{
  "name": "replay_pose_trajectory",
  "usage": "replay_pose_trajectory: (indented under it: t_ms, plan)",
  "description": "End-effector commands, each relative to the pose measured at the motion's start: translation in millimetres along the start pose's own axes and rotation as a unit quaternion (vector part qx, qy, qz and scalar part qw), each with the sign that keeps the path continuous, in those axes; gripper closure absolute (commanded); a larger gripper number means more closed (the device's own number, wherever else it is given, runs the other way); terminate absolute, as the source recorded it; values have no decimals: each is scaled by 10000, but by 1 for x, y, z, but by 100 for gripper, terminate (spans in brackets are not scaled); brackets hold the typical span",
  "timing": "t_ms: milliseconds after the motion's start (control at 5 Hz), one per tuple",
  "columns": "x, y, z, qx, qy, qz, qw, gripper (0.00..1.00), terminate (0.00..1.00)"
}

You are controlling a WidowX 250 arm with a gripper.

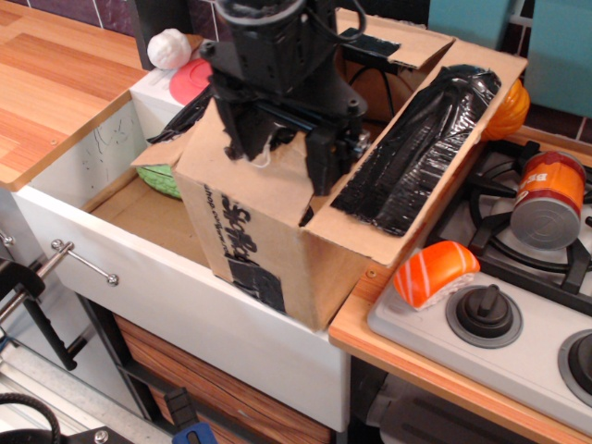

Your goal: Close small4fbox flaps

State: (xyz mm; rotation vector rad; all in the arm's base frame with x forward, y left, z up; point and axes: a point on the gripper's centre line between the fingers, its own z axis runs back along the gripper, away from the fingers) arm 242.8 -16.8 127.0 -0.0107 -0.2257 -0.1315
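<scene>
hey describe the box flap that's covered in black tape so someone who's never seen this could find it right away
Start at the big brown cardboard box standing in the white sink left of the stove. Its long right-hand flap leans out toward the orange can. Unlike the far flap, with only a small black patch, shiny crinkled black tape covers nearly all of it.
</scene>
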Motion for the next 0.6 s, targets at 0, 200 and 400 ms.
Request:
replay_pose_trajectory:
  t_ms: [0,200,400]
  plan:
    - [16,2,-14,-271,-270,-17,9993,0,0]
    - [10,3,-20,-271,-222,154,9993,0,0]
    - [6,4,-18,-380,-243,51,9990,0,100]
